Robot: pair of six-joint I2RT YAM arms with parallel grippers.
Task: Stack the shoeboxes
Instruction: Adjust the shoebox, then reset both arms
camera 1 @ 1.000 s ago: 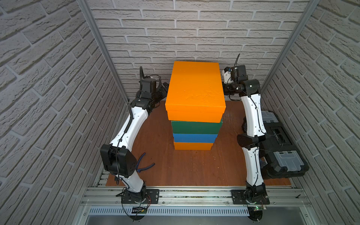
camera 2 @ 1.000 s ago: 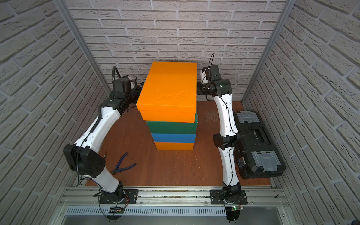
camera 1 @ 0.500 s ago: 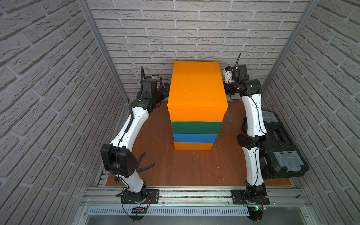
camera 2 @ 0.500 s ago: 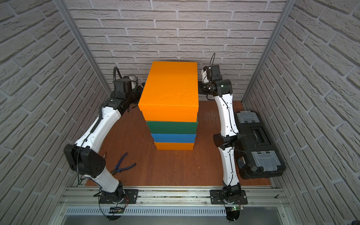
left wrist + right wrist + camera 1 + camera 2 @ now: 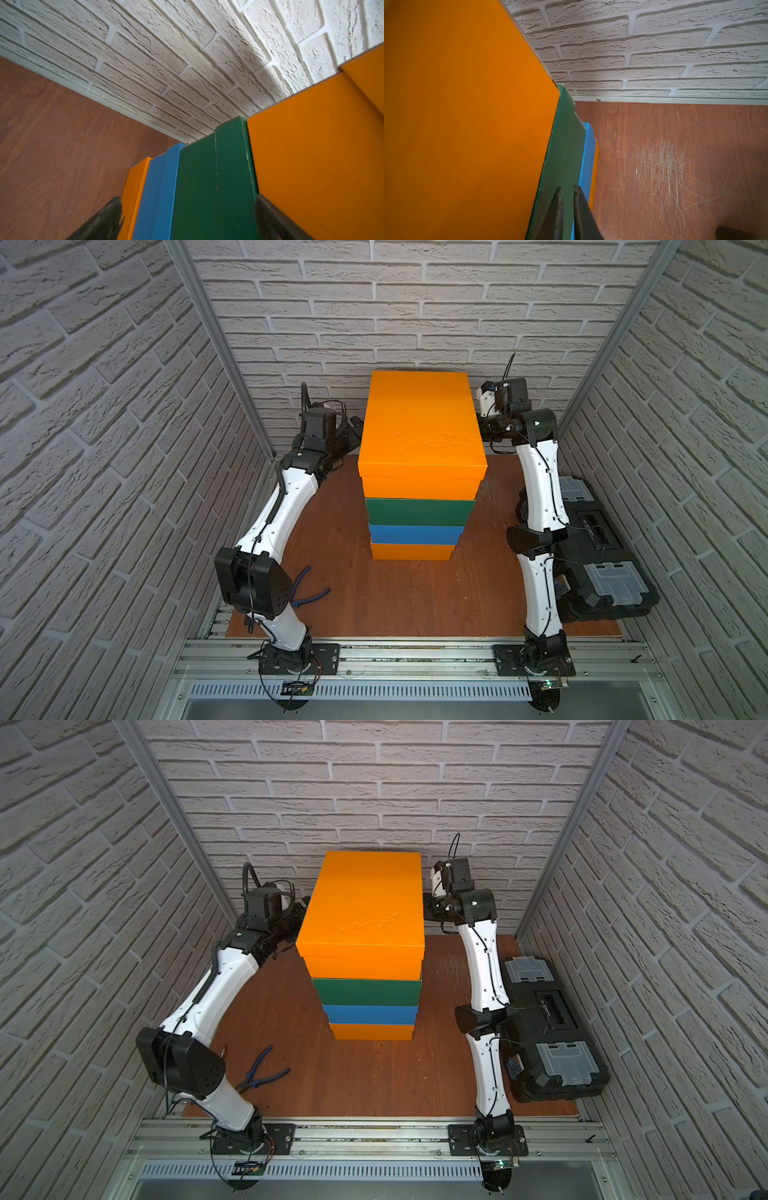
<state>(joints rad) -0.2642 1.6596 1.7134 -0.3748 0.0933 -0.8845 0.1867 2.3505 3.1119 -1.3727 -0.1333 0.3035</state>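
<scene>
Looks close along one side of the stack: top orange shoebox [image 5: 311, 155], dark green shoebox [image 5: 214, 187], blue shoebox [image 5: 158, 193], bottom orange shoebox [image 5: 135, 191], each pressed against the next. Shows pale scuffs along the green lid's edge. Catches the jaws spread wide, dark and blurred, one tip over the bottom orange edge, the other over the top orange side; contact unclear. Takes in brown wooden bench [image 5: 52, 155] beside the stack, white brick wall [image 5: 187, 52] behind.
</scene>
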